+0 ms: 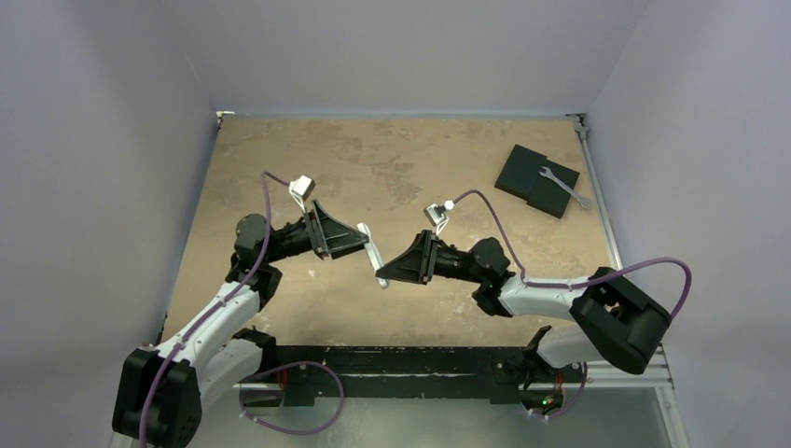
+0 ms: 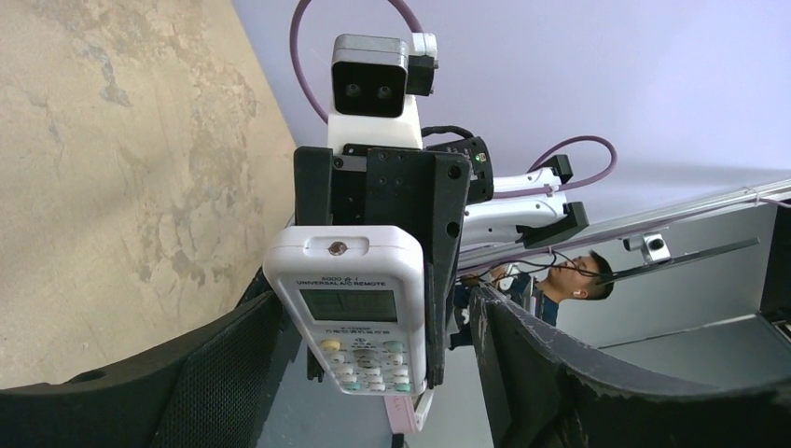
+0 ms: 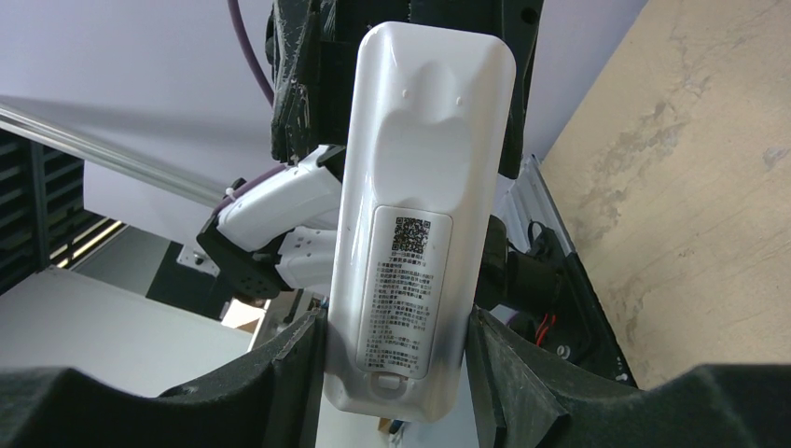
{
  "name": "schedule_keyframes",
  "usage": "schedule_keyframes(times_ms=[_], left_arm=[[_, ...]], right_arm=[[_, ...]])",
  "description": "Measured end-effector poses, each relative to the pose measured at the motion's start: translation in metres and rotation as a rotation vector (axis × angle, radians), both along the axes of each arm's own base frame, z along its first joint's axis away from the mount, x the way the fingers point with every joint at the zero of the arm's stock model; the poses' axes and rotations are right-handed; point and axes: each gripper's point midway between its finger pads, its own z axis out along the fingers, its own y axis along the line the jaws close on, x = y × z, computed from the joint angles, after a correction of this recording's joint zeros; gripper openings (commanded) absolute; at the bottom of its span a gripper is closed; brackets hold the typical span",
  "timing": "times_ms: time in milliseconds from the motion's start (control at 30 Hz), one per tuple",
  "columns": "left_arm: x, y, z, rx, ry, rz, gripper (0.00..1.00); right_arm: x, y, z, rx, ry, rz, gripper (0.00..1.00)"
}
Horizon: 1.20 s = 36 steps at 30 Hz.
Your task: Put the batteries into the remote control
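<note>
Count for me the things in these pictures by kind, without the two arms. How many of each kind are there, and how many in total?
remote control: 1
silver wrench: 1
black pad: 2
batteries: 0 in view
Total: 4

light: bright, even, diffuse | shadows: soft, faint | focus: sharp | distortion: wide-angle wrist views

The remote control [image 3: 415,187] shows its labelled back, lower end pinched in the right end effector [image 3: 394,359].
</note>
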Motion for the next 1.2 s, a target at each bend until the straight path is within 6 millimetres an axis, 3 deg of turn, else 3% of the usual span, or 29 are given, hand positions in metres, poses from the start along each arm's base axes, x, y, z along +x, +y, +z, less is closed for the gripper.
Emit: schedule_keyframes(times_ms=[300,633,767,800,867,1033,1200], left_arm=[[0.0,-0.001,0.004,-0.016,0.005,0.005,0.65],[-0.001,-0.002,-0.001,-0.016,0.014,0.008,0.43],[0.0,-0.002,0.0,-0.019,0.011,0.015,0.05],[0.0,-0.002,0.0,-0.02,0.009,0.016,0.0],[0.001,-0.002,0.0,-0.02,0.01,0.016,0.0],[0.002,-0.002,-0.002,-0.017,0.015,0.017,0.0],[0.003,-0.002,-0.006,-0.006,0.029,0.022,0.0]], right_arm=[[-0.003,0.0,0.004,0.017,-0.01,0.006,0.0],[-0.003,0.003,0.003,0.022,-0.01,0.006,0.0],[-0.002,0.003,0.004,0.026,-0.01,-0.004,0.0],[-0.002,0.003,0.004,0.027,-0.01,-0.005,0.0],[-0.002,0.003,0.004,0.027,-0.01,-0.004,0.0],[-0.002,0.004,0.002,0.023,-0.005,-0.003,0.31],[-0.002,0.005,-0.001,0.021,0.003,0.004,0.54]])
